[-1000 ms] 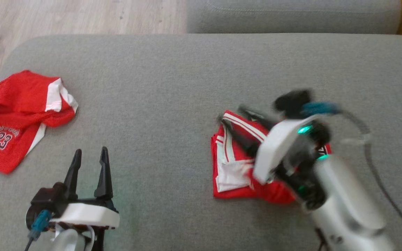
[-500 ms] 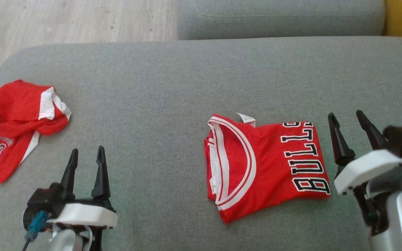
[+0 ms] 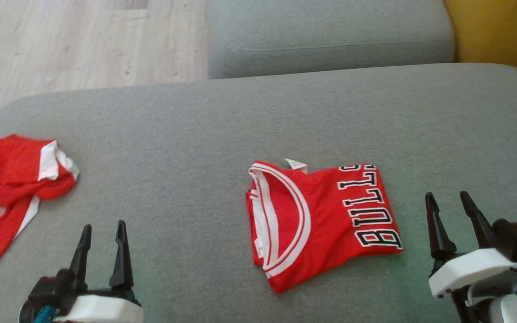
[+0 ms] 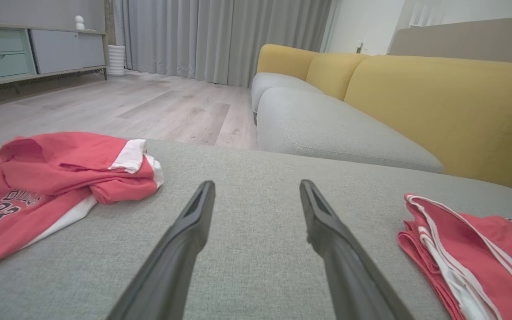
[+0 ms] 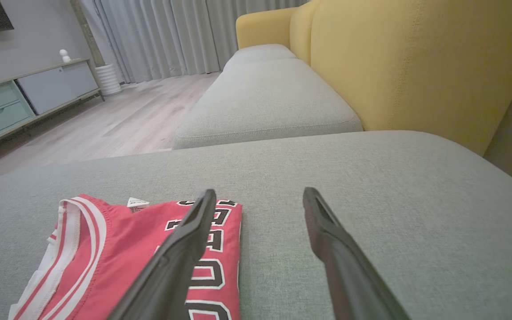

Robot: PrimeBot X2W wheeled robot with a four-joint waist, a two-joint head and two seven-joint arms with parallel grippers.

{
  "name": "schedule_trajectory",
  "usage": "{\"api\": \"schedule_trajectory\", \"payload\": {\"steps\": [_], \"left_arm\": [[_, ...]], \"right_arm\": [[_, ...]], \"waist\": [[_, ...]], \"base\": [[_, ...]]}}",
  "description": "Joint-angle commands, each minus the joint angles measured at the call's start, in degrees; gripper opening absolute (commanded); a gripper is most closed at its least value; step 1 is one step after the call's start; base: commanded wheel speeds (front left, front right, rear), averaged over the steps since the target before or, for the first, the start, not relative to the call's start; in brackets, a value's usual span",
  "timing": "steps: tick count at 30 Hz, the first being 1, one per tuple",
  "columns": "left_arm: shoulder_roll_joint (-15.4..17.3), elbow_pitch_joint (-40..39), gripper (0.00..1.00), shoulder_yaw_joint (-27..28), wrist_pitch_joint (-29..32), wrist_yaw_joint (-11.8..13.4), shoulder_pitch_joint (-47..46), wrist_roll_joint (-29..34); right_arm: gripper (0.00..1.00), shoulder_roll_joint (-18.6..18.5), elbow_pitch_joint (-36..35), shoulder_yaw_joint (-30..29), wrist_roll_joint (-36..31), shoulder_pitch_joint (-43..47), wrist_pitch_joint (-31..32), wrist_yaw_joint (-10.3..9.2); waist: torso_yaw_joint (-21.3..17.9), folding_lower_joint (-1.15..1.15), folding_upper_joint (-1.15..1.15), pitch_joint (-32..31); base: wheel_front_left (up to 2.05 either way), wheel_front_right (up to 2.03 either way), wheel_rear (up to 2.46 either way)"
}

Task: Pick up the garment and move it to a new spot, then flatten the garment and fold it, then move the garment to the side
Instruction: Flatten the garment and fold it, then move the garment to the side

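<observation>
Shirt point(image 3: 321, 224), red and folded, lies right of centre on the grey cushion point(image 3: 195, 134), lettering up. Near its lettered edge stands the right gripper point(image 3: 447, 194), jaws apart and empty; the left gripper point(image 3: 103, 224), equally open, sits well apart. Shifting it aside likely needs a low pinch through every layer, keeping the fold intact.

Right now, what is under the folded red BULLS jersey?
The folded BULLS jersey lies flat on the grey sofa cushion. At its left edge its own folded layers show; anything between or beneath them is covered.
</observation>
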Motion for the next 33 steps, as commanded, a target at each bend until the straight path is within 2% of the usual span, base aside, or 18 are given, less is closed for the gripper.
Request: {"api": "schedule_trajectory", "payload": {"steps": [1,11,16,18,22,25,33], "left_arm": [[0.46,-2.2,1.0,2.48,-0.55,0.0,-1.99,0.44],[-0.46,-2.02,1.0,3.88,-0.55,-0.59,-1.39,1.4],[-0.76,-1.76,1.0,4.18,-0.55,-0.89,-1.88,1.81],[-0.88,-1.84,1.0,4.25,-0.55,-1.01,-2.23,1.97],[-1.1,-2.48,1.0,4.0,-0.55,-1.32,-3.85,2.4],[-1.19,-2.59,1.0,3.1,-0.55,-1.66,-6.03,2.87],[-2.04,-2.65,1.0,2.19,-0.55,-2.26,-10.07,3.29]], "right_arm": [[1.0,-0.4,-2.01,1.01,0.42,-1.54,-0.09,-0.04],[1.0,-0.35,-2.18,1.92,1.21,-1.77,0.62,-0.04],[1.0,-0.85,-1.95,4.32,2.45,-3.79,3.32,-0.04],[1.0,-1.43,-1.54,5.32,3.21,-5.89,5.95,-0.04],[1.0,-3.01,1.16,6.49,2.98,-11.48,16.8,-0.04],[1.0,-3.26,3.89,5.74,3.29,-15.85,22.56,-0.04],[1.0,-3.02,14.62,6.05,5.47,-19.46,34.15,-0.04]], "waist": [[-0.51,0.01,0.0,-0.33],[-1.47,0.01,0.0,-0.46],[-1.13,0.01,0.0,0.05],[-0.87,0.01,0.0,0.66],[0.3,0.01,0.0,3.51],[1.84,0.01,0.0,6.04],[4.93,0.01,0.0,10.67]], "base": [[0.0,0.0,0.0],[0.0,0.0,0.0],[0.0,0.0,0.0],[0.0,0.0,0.0],[0.0,0.0,0.0],[0.0,0.0,0.0],[0.0,0.0,0.0]]}}
